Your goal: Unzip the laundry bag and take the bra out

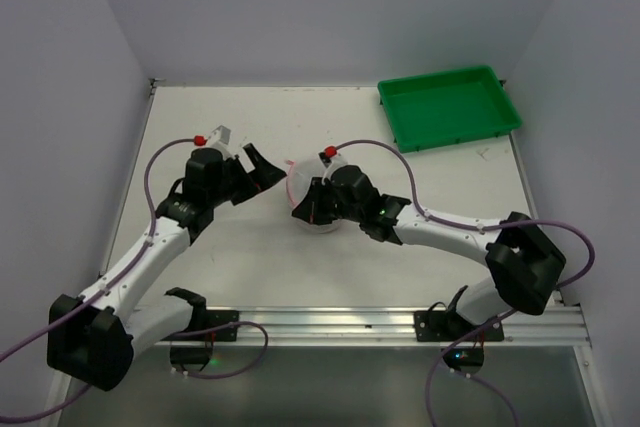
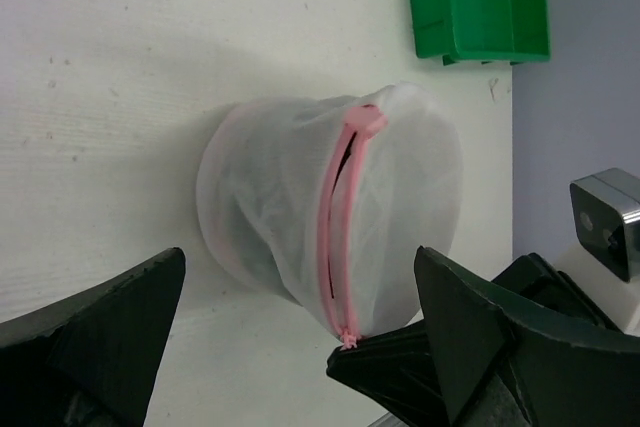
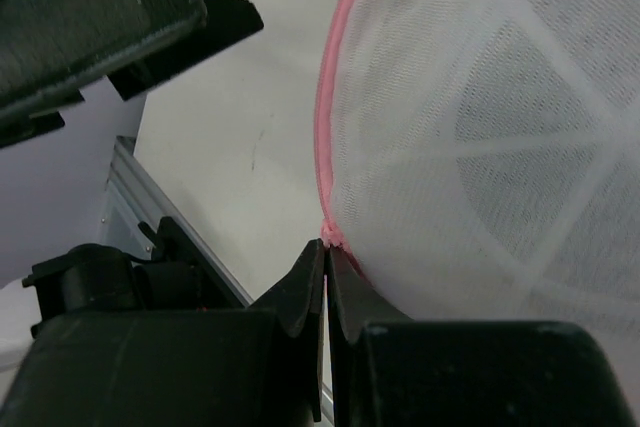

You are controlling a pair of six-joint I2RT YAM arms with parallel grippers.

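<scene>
Right wrist view: your right gripper (image 3: 326, 282) has its fingertips pressed together on the pink zipper tab (image 3: 327, 239) at the rim of the laundry bag (image 3: 480, 127). Only a thin sliver of the tab sits between them.
Left gripper (image 2: 300, 255): the fingers are spread wide and hold nothing. One sits on each side of the bag's lower part, and neither appears to touch the mesh.
Bag position: it hangs from the right gripper between the two arms, with its zipper (image 2: 338, 227) facing the left wrist camera.
Zipper state: you can see a short dark gap near the upper end, and the rest looks closed.
Bra: you cannot make it out through the mesh, so treat it as inside the bag.
Risk, slipping: the grip is only at the very fingertips, so a sharp tug would likely pull the tab free.
Risk, dragging: nothing pins the bag, so pulling the tab would probably move the whole pouch instead of running the slider.
Risk, snagging: loose mesh beside the teeth could jam the slider if you pull off-line.
Green tray (image 1: 450, 107): it is at the far right of the table, well apart from both grippers.
</scene>
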